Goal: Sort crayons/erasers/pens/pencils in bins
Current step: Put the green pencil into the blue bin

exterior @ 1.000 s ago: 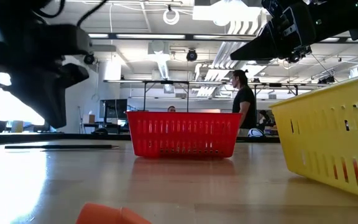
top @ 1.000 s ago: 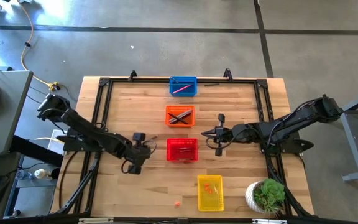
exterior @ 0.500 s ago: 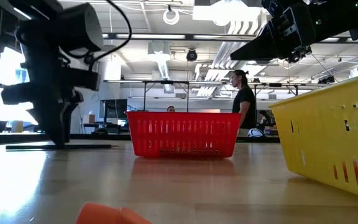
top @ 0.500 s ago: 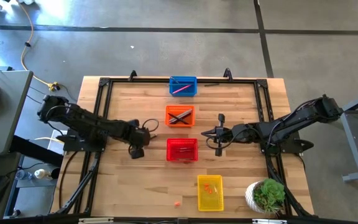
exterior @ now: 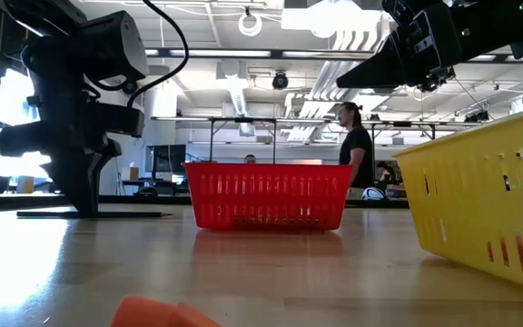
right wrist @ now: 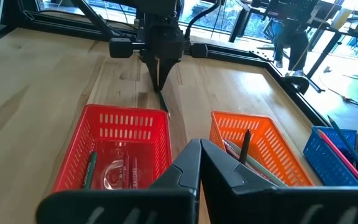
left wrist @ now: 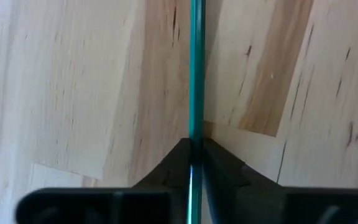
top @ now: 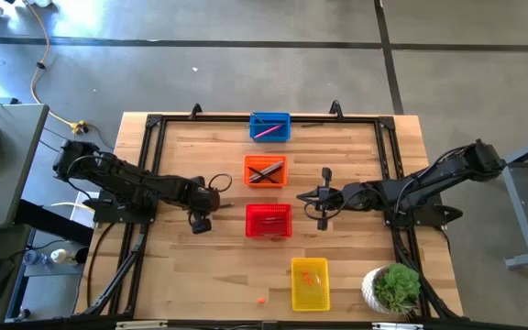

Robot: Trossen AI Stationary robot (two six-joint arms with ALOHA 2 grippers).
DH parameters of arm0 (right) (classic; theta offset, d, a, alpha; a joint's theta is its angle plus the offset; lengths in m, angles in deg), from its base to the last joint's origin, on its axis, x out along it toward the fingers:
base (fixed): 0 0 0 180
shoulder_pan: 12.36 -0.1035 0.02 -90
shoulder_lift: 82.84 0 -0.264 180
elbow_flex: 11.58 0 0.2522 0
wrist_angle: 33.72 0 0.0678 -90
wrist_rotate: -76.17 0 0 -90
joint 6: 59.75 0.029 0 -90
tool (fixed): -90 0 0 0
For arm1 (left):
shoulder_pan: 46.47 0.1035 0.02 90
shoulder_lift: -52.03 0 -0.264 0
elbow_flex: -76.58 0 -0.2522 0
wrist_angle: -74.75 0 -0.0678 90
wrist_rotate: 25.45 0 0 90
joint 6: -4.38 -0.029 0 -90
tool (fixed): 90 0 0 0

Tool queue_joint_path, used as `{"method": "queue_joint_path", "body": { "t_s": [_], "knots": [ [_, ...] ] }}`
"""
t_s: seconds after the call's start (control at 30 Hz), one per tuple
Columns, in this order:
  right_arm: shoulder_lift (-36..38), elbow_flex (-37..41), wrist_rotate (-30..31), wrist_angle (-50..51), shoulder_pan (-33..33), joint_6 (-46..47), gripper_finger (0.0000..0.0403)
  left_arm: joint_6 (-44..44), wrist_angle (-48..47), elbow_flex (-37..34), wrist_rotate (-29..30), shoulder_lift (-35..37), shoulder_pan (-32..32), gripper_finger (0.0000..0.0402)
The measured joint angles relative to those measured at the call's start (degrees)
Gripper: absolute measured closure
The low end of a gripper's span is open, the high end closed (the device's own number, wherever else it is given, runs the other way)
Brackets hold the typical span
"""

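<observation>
A thin green stick point(left wrist: 196, 74) lies flat on the wood, left of the orange bin point(top: 265, 170) and beyond the red bin point(right wrist: 120, 146). My left gripper point(right wrist: 159, 88) points steeply down and is shut on it. My right gripper point(right wrist: 199, 152) hovers shut and empty, right of the red bin point(top: 269, 220). The blue bin point(top: 269, 126) stands at the far edge and holds a pink stick. The yellow bin point(top: 310, 282) stands near the front edge with orange-red erasers in it. One eraser point(top: 261, 300) lies loose on the table. My left gripper pinches the green stick between its two fingertips point(left wrist: 178, 163), roughly midway along its length point(exterior: 98, 214). The fingers come from above, pointing steeply down, one on each side of the stick point(left wrist: 196, 134). The stick lies flat on the table.
A black frame point(top: 154, 124) runs around the tabletop. A potted plant point(top: 394, 289) stands at the near right corner. A dark stick point(top: 312, 124) lies by the far edge. A person point(exterior: 357, 150) stands in the room behind the table.
My left gripper has swung from beside the red bin's near left corner toward the table's far edge and sunk to the green stick, which has kept its place on the wood.
</observation>
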Motion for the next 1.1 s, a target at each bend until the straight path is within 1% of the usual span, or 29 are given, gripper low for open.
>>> {"method": "queue_joint_path", "body": {
  "t_s": [0.07,0.13,0.4,0.57,0.7,0.83,0.97,1.1],
  "knots": [
    [0.0,0.0,0.0,0.0,0.0,0.0,0.0403,-0.8,-0.2,0.0,-0.9,0.0,0.0,0.0393],
    [0.0,0.0,0.0,0.0,0.0,0.0,0.0403,-0.8,-0.2,0.0,-0.8,0.0,-0.6,0.0395],
    [0.0,0.0,0.0,0.0,0.0,0.3,0.0403,1.3,0.8,-0.2,3.8,0.0,-5.1,0.0399],
    [-2.0,0.0,-2.2,-1.9,0.0,2.7,0.0403,4.3,0.9,-0.3,7.0,0.0,-8.0,0.0401],
    [-7.0,0.0,-2.3,-7.8,0.0,3.7,0.0403,6.4,0.8,-0.3,7.9,0.0,-10.4,0.0401],
    [-11.3,0.0,-2.4,-17.2,0.0,3.8,0.0403,8.1,0.8,-0.3,8.1,0.0,-12.4,0.0401],
    [-13.7,0.0,-5.2,-24.4,0.0,6.0,0.0403,9.6,0.8,-0.3,8.8,0.3,-14.4,0.0401],
    [-15.5,0.0,-5.4,-28.9,-0.4,9.5,0.0396,11.7,0.9,-0.4,8.4,1.8,-16.8,0.0400]
  ]
}}
